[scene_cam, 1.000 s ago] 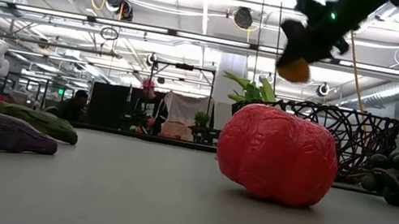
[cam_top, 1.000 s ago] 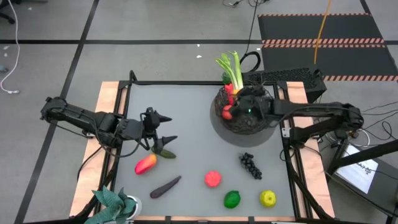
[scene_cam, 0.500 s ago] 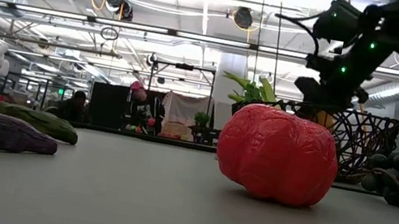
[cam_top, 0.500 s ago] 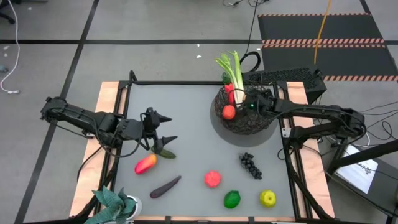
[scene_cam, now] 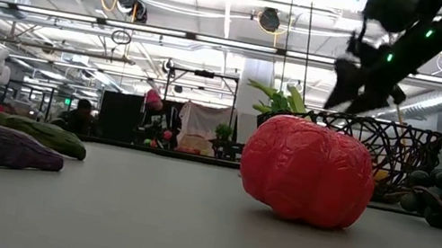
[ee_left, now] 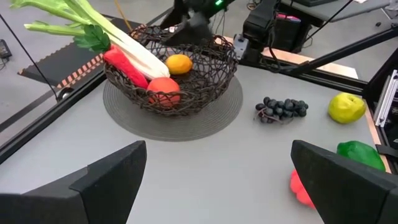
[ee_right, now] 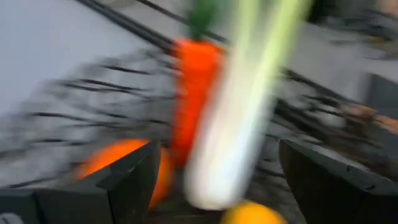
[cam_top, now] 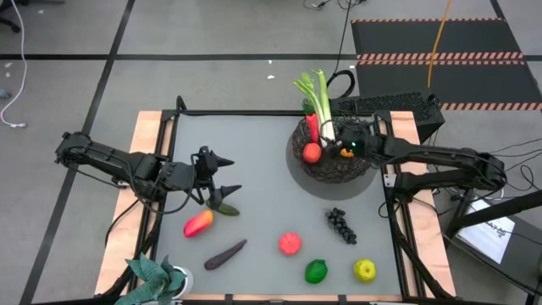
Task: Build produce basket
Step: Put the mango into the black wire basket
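The right gripper point(cam_top: 345, 146) hangs over the wire basket point(cam_top: 332, 174), fingers spread and empty; an orange fruit point(ee_left: 179, 64) lies inside with the leek point(cam_top: 318, 97), carrot point(cam_top: 313, 127) and a red-orange fruit point(cam_top: 312, 153). I judge this drop done; next comes fetching the grapes point(cam_top: 340, 224), nearest, across open tabletop. The left gripper point(cam_top: 222, 188) waits spread above the cucumber point(cam_top: 225, 208).

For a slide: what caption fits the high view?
Right gripper above the basket holding leek and fruit; more produce waits on the table.
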Available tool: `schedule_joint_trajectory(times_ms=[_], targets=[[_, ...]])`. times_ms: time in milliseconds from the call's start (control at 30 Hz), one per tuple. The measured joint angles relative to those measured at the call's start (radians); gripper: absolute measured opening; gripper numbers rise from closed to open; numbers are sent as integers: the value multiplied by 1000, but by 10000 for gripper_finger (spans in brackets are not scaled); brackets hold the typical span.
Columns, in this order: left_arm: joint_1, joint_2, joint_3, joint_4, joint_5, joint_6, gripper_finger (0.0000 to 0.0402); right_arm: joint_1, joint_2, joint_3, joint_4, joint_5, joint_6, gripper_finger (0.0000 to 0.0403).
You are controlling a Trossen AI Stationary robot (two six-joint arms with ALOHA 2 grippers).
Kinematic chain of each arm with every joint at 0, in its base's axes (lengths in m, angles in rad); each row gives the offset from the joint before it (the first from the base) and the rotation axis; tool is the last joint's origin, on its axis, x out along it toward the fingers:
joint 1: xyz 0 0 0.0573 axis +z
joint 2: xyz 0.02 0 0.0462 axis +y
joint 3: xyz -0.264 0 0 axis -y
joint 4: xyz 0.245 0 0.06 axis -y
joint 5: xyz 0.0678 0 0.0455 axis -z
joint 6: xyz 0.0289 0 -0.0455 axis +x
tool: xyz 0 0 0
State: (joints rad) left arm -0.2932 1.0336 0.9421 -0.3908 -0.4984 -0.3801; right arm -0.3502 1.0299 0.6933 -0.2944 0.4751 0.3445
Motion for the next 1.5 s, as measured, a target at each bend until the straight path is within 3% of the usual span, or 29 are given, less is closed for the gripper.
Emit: schedule_joint_trajectory(times_ms=[100,333,600,767,967,1100,1267,1500], targets=[[0,0,0,0,19,1,399,97,-67,0,39,-84,10,312],[-40,0,0,-33,88,-1,399,376,-136,0,104,-82,14,295],[-221,23,0,-222,56,-261,388,570,-119,0,101,-86,-27,288],[-274,83,0,-315,36,-358,358,602,-136,0,118,-86,-56,288],[-248,189,0,-424,165,-473,322,601,-140,0,180,-86,-68,288],[-258,263,0,-560,185,-544,309,601,-139,0,206,-87,-64,288],[-296,332,0,-618,188,-574,317,601,-139,0,207,-87,-58,288],[-320,373,0,-726,190,-737,365,601,-128,0,207,-87,-68,288]])
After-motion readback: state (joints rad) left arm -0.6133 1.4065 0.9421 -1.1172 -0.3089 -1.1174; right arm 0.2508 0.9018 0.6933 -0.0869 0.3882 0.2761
